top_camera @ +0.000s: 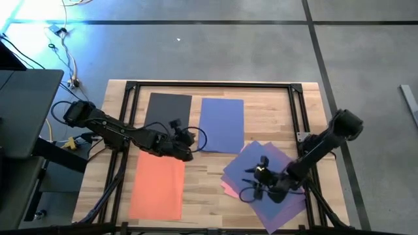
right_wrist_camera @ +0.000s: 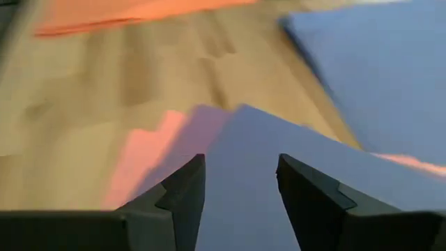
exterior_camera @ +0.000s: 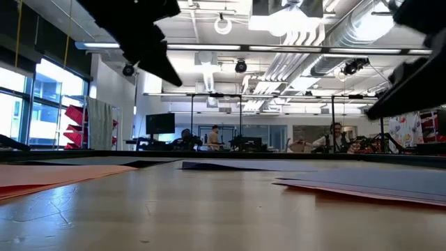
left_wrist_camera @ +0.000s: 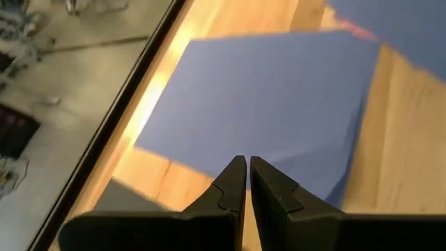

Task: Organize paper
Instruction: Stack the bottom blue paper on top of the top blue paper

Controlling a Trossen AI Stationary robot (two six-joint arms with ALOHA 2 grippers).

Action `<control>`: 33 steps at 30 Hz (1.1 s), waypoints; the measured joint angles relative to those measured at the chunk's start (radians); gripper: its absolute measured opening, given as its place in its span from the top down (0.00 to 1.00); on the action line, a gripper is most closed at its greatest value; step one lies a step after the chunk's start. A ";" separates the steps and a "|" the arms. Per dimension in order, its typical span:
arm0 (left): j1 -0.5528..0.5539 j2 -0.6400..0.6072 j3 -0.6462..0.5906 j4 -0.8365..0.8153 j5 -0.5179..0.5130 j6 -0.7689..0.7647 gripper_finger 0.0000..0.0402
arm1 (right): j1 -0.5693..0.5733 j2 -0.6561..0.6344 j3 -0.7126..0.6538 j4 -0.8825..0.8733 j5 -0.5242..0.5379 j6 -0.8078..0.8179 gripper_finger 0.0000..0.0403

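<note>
It is an open workshop floor with exposed ducts and strip lights overhead, and people sit at desks far behind the wooden table (top_camera: 274, 121). On the light planks lie coloured sheets.

The left gripper (top_camera: 187, 145) hangs over the middle of the table with its two fingers (left_wrist_camera: 233, 185) pressed together, nothing between them. Just ahead of its tips lies the blue sheet (top_camera: 222, 124), flat and square to the table. To the gripper's far side, next to the blue one, the dark grey sheet (top_camera: 168, 111) sits flat as well. On the near side of that gripper lies the orange sheet (top_camera: 158, 186), running toward the table's front edge.

The right gripper (top_camera: 256, 175) hovers low over a loose, fanned pile near the right front corner. Its fingers (right_wrist_camera: 185, 192) stand well apart and hold nothing. Right under it is a second blue sheet, over the purple one, turned at an angle, a corner of it pointing out between the fingers. The pink sheet (top_camera: 228, 189) lies beneath the purple, only a strip of it peeking out at the pile's edge, toward the orange sheet. The second blue sheet's far corner comes close to the first blue sheet; I cannot tell whether they touch.
</note>
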 joint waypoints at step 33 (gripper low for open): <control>0.014 0.000 0.000 0.097 0.068 0.078 1.00 | -0.040 0.088 0.000 -0.044 0.039 0.073 1.00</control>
